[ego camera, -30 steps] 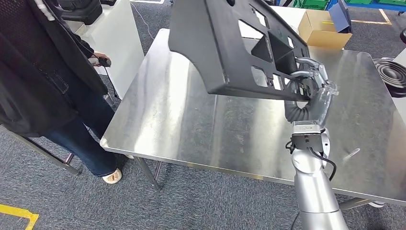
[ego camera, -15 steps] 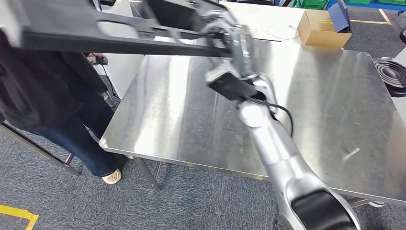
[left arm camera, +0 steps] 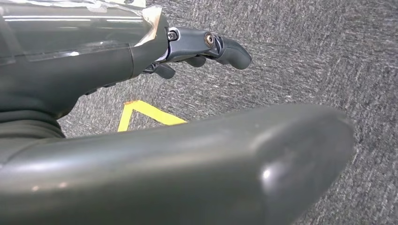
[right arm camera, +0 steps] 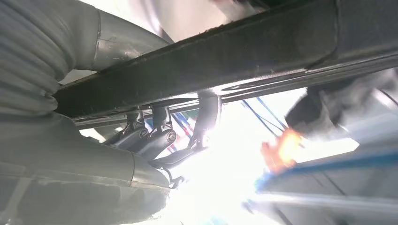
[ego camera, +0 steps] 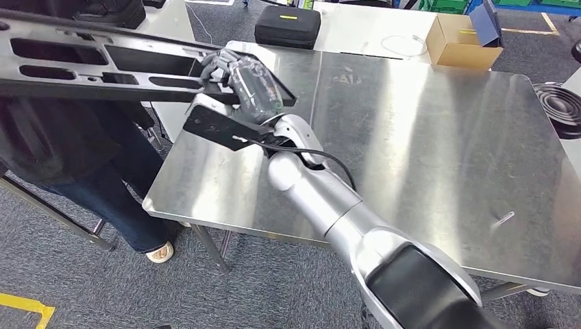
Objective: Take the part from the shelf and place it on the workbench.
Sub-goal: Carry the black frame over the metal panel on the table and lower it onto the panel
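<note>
Head view has the right hand point(ego camera: 241, 81) wrapped around one end of the part point(ego camera: 96, 65), a long black plastic panel with slots cut through it. Fingers are clamped over the panel's near edge, so it's definitely grasping it. The part sticks out sideways from the hand toward the left of the frame, roughly level, held up in the air. Its hand end hangs over the far part of the workbench's left edge, and the rest reaches out past the bench edge, in front of a person point(ego camera: 75, 164) in dark clothes and jeans who stands just beside that edge. Part isn't touching the benchtop anywhere I can see. The silver right arm comes in from the lower right and crosses over the bench to get there.

Right wrist view is super blown out, but you can make out the part point(right arm camera: 225, 56) as a dark bar running across the frame with the fingers point(right arm camera: 145, 136) hooked up against it.

Left wrist view shows the left hand point(left arm camera: 197, 47) over grey carpet with a bit of yellow floor tape point(left arm camera: 141, 115). Fingers are loosely curled and nothing is in them.

Further back, beyond the bench, there's a black case point(ego camera: 288, 26) on a white table point(ego camera: 363, 31) and a cardboard box point(ego camera: 462, 42).
</note>
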`<state>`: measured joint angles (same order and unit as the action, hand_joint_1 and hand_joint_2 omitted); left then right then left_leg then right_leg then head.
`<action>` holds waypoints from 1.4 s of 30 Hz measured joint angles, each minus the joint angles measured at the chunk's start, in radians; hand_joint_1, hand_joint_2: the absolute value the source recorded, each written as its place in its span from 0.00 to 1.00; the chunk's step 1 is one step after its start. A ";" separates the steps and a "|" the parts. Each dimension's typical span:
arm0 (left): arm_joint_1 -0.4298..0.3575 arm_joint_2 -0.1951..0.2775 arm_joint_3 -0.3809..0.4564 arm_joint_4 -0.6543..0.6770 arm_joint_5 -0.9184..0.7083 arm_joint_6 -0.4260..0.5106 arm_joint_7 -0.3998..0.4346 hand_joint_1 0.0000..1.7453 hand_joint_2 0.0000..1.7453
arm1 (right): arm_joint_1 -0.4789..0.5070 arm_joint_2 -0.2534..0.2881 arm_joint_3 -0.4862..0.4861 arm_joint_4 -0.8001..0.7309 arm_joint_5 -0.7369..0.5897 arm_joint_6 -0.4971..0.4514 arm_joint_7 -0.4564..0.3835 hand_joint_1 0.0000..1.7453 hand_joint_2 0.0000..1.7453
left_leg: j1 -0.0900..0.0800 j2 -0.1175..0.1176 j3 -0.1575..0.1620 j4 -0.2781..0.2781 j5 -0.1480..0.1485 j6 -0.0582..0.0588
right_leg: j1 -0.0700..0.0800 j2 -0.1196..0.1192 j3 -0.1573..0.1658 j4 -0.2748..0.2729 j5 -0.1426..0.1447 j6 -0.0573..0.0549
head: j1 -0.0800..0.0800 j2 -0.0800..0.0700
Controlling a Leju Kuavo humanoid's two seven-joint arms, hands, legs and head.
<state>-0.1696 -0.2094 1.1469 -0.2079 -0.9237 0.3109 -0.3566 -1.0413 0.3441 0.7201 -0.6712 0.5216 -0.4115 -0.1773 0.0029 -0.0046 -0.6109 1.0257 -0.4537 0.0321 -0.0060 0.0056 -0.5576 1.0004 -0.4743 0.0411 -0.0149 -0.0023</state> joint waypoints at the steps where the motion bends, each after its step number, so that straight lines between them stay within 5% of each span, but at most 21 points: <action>1: 0.000 -0.002 -0.002 0.000 0.000 0.000 -0.001 0.00 0.00 | 0.000 0.002 0.060 0.013 -0.009 -0.012 0.033 1.00 1.00 | 0.000 0.000 0.000 0.000 0.000 0.000 | 0.000 0.000 0.000 0.000 0.000 0.000 | 0.000 0.000; 7: 0.001 -0.012 -0.013 0.000 -0.006 0.002 0.003 0.00 0.00 | 0.006 0.005 0.301 0.061 -0.031 -0.032 0.104 1.00 1.00 | 0.001 -0.001 0.000 0.000 0.000 0.000 | 0.000 0.000 -0.001 0.000 0.000 0.000 | 0.000 0.000; 13: 0.001 -0.013 -0.015 0.000 -0.006 0.003 0.005 0.00 0.00 | 0.002 0.005 0.362 0.085 -0.066 -0.029 0.115 1.00 1.00 | 0.000 0.000 0.000 0.000 0.000 0.000 | 0.000 0.000 0.000 0.000 0.000 0.000 | 0.000 0.000; 21: -0.001 -0.015 -0.016 0.000 0.009 0.003 -0.007 0.00 0.00 | -0.033 0.005 0.453 0.161 -0.013 0.037 0.309 1.00 1.00 | 0.000 -0.001 0.000 0.000 0.000 0.000 | 0.000 0.000 0.000 0.000 0.000 0.000 | 0.000 0.000; 26: 0.009 -0.024 -0.016 0.001 0.013 0.002 -0.007 0.00 0.00 | -0.077 -0.005 0.462 0.295 -0.006 0.031 0.335 1.00 1.00 | 0.000 -0.001 0.000 0.000 0.000 0.000 | 0.000 0.000 0.000 0.000 0.000 0.000 | 0.000 0.000; 42: 0.017 -0.026 -0.033 0.001 -0.005 -0.008 0.008 0.00 0.00 | -0.209 -0.254 0.438 0.447 0.021 0.030 0.375 1.00 1.00 | -0.002 0.000 0.000 0.001 0.000 0.000 | -0.001 0.001 0.000 0.000 0.001 0.001 | 0.000 0.000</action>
<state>-0.1521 -0.2354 1.1136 -0.2069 -0.9289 0.3024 -0.3482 -1.2503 0.0899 1.1581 -0.2242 0.5425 -0.3816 0.1981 0.0013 -0.0048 -0.6106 1.0267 -0.4539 0.0326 -0.0071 0.0065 -0.5581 1.0000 -0.4732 0.0425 -0.0152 -0.0023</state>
